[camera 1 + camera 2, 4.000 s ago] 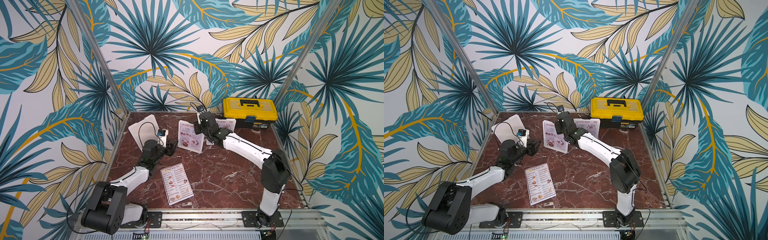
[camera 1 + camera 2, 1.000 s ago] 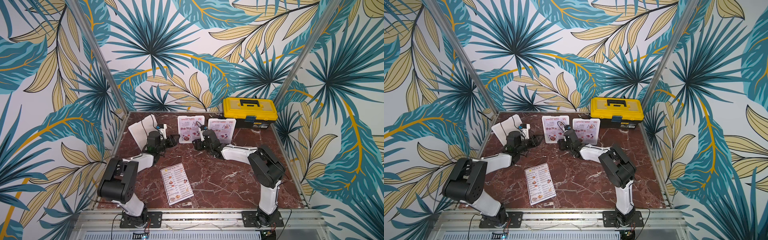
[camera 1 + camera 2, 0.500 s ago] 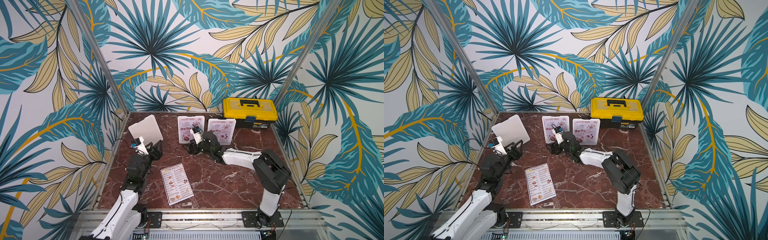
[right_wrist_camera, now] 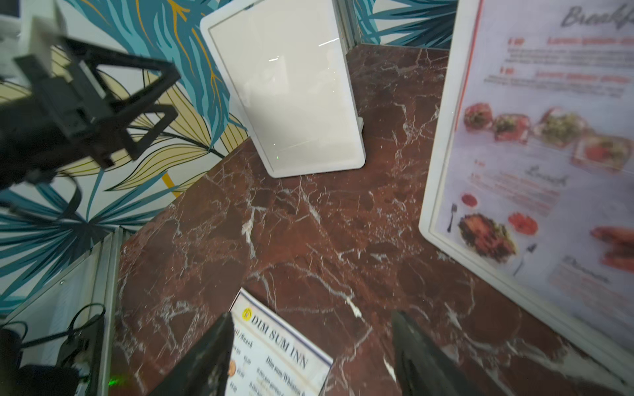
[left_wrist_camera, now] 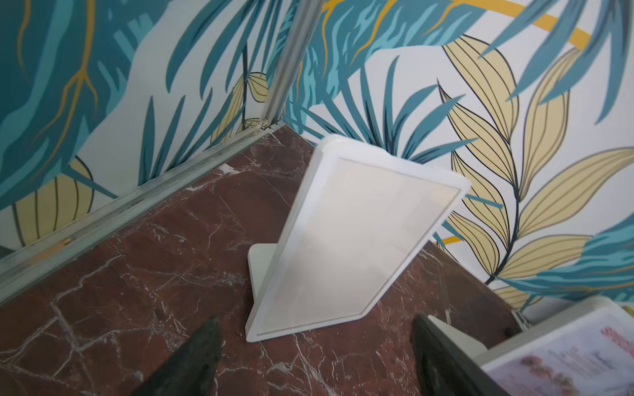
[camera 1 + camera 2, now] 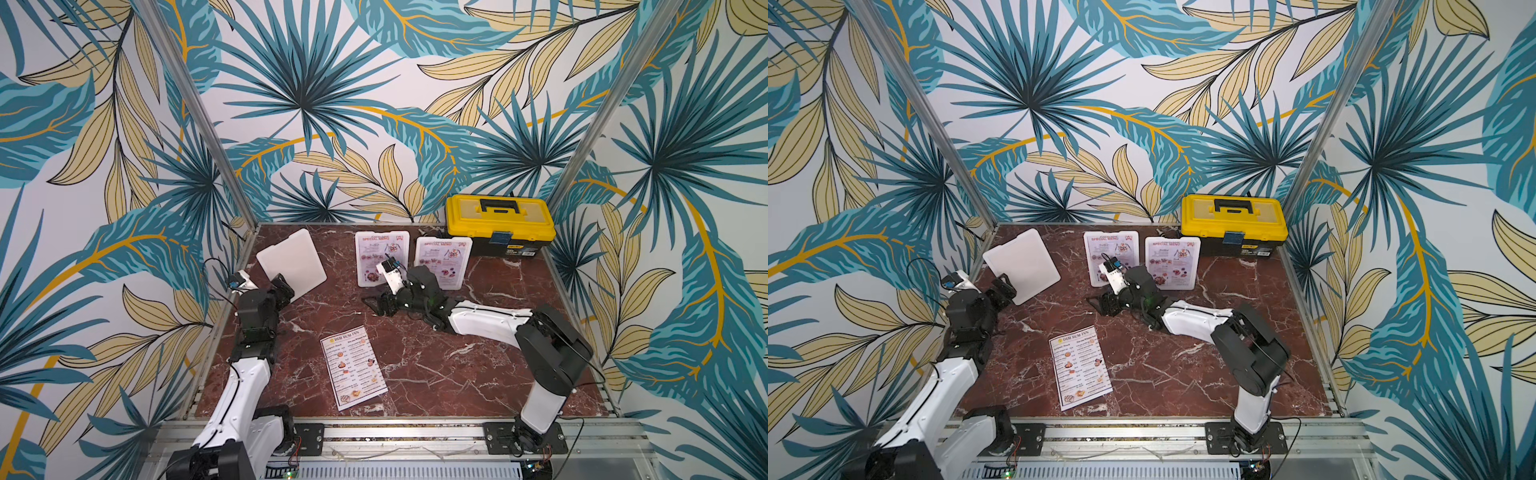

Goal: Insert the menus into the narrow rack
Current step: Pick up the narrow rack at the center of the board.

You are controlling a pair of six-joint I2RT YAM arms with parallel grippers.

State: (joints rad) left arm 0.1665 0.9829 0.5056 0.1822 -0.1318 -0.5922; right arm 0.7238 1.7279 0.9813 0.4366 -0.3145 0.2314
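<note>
A: What is left for me to slot?

B: Only the Dim Sum menu point(image 6: 353, 368). It lies flat and face up on the desk point(image 6: 457, 374) toward the front, well apart from the empty rack point(image 6: 291, 266) in the back left corner. The two red menus point(image 6: 374, 253) already stand slotted at the back.

A: And my fingers?

B: On my screen both pairs are spread with nothing between them. The left fingers point(image 5: 195, 356) sit raised beside the empty rack, near it but not touching. The right fingers point(image 4: 206, 356) hover well above the desk, with the menu's title edge right by them.

A: So the right takes the sheet?

B: That's my read, since it is the nearer. A flat sheet on this smooth marbled desk gives me no edge to pinch. I'd press one finger on a corner and drag it until the corner lifts or overhangs, then close on it lightly. I'd grip near the top edge so the paper hangs straight rather than flopping.

A: And the slot?

B: I can't see its opening from here — the wrist view shows only the front pane and the foot. I'd have the left steady the rack by its frame. Then I'd bring the sheet in edge-first, parallel to the pane, and feed it slowly — with any skew, thin paper will likely buckle instead of sliding.
</note>
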